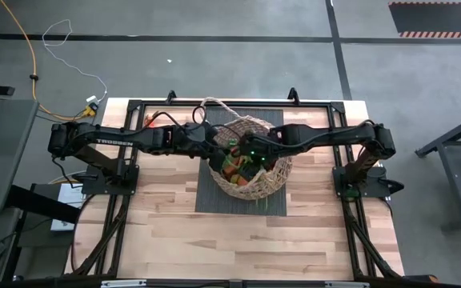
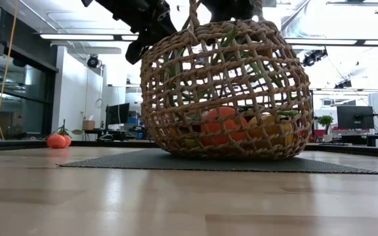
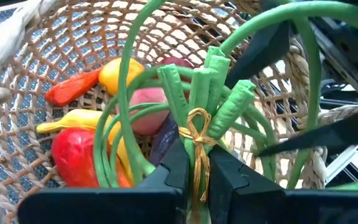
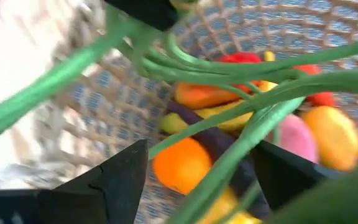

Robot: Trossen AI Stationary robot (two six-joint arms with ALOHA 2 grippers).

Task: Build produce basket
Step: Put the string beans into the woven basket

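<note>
The basket [image 1: 250, 156] sits on a dark mat [image 1: 214, 196] at the far middle of the worktop [image 1: 238, 240], and both arms reach over its rim from either side.

The left pincer [image 3: 194, 171] hangs above the basket's opening, its fingers pressed together on the tied end of the green bean stalks [image 3: 197, 93], right at the yellow twine that binds the bundle. From that pinch the stalks curl out in long loops that arc down into the basket and up past its rim.

The right pincer [image 4: 197, 180] is also over the basket's opening, on the side opposite the left one. Its fingers are spread, and several of the green stalks [image 4: 241, 143] cross the gap between them; whether they touch either finger cannot be told.

Down on the basket's floor, below both pincers, lies the rest of the produce: an orange [image 4: 182, 165], a dark eggplant [image 4: 219, 146], a pink fruit [image 4: 294, 140], a red pepper [image 3: 73, 155], a banana [image 3: 73, 119] and a carrot [image 3: 70, 90], crowded together and touching one another.

Well away from the basket, at the worktop's far left edge in the low view, sits a small orange-red fruit [image 2: 58, 140].
</note>
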